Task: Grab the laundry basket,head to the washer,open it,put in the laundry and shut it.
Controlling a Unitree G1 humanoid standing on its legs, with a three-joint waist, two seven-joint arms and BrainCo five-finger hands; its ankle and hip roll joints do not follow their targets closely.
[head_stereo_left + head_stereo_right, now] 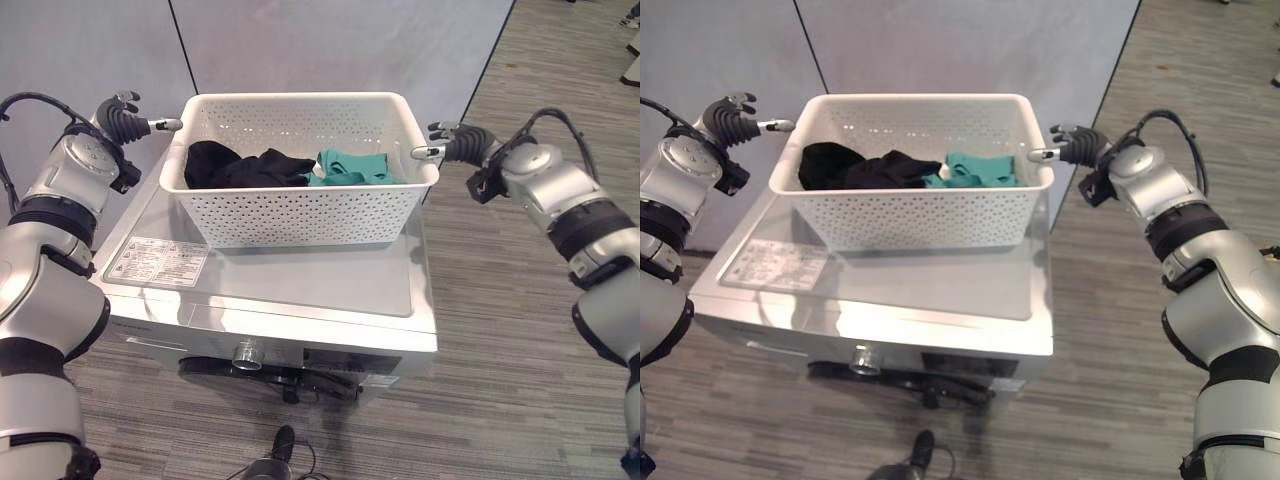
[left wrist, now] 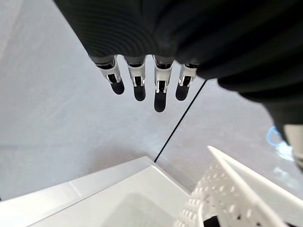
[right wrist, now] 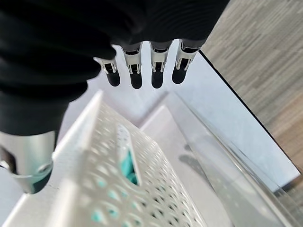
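Currently, in the left eye view, the laundry basket (image 1: 300,170) is sitting toward the washer's (image 1: 300,275) back edge, laundry (image 1: 285,168) inside. In the wrist views, my left hand (image 2: 142,82) and right hand (image 3: 142,71) are hovering beside its rim, fingers straight, holding nothing. Opening, loading and shutting are remaining.

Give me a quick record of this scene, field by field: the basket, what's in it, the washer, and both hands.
basket: white laundry basket standing on top of the washer
contents: black clothes and a teal garment
washer door: looks closed
left hand: left hand beside the basket's left rim, fingers straight, holding nothing
right hand: right hand beside the right rim, open, holding nothing
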